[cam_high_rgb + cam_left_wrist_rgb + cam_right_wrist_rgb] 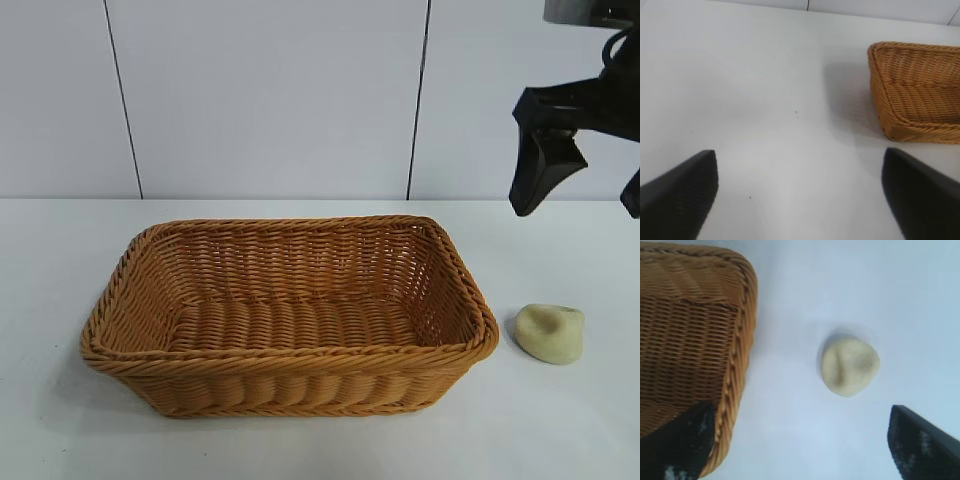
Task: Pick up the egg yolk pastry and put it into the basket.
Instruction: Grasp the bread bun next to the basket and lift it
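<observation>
The egg yolk pastry, a small pale cream lump with a dented top, lies on the white table just right of the basket. That orange-brown wicker basket has nothing inside it. My right gripper hangs open well above the pastry, partly cut off by the picture's right edge. From its wrist camera I see the pastry on bare table ahead of the wide-apart fingers, with the basket's corner beside it. My left gripper is open over bare table, away from the basket.
White table surrounds the basket on all sides. A pale panelled wall stands behind the table.
</observation>
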Controlling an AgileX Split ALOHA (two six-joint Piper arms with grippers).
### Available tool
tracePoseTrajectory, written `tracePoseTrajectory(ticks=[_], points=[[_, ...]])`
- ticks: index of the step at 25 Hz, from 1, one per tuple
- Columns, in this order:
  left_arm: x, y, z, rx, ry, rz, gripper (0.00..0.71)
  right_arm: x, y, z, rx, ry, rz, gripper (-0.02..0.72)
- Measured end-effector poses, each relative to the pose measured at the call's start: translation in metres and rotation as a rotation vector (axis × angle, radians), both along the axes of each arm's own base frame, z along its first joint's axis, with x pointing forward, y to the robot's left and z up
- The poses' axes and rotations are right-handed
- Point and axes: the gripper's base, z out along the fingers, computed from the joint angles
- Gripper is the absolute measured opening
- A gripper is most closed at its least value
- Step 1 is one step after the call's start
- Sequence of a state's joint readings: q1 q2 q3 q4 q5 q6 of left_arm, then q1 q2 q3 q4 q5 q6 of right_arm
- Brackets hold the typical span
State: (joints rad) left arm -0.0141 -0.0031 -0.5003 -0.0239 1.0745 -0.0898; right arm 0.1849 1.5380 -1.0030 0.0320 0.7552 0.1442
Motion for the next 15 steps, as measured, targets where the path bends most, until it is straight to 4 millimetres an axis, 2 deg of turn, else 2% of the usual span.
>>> tracePoseTrajectory(ticks=[8, 15], points=[[0.0, 0.0, 0.0, 0.0, -0.001, 0.0, 0.643, 0.017, -0.032, -0.039, -0.008, 0.121, -0.064, 0.67], [0.0, 0.0, 0.0, 0.001, -0.003, 0.0, 0.643, 0.029, -0.033, -0.069, 0.032, 0.15, -0.065, 0.67]])
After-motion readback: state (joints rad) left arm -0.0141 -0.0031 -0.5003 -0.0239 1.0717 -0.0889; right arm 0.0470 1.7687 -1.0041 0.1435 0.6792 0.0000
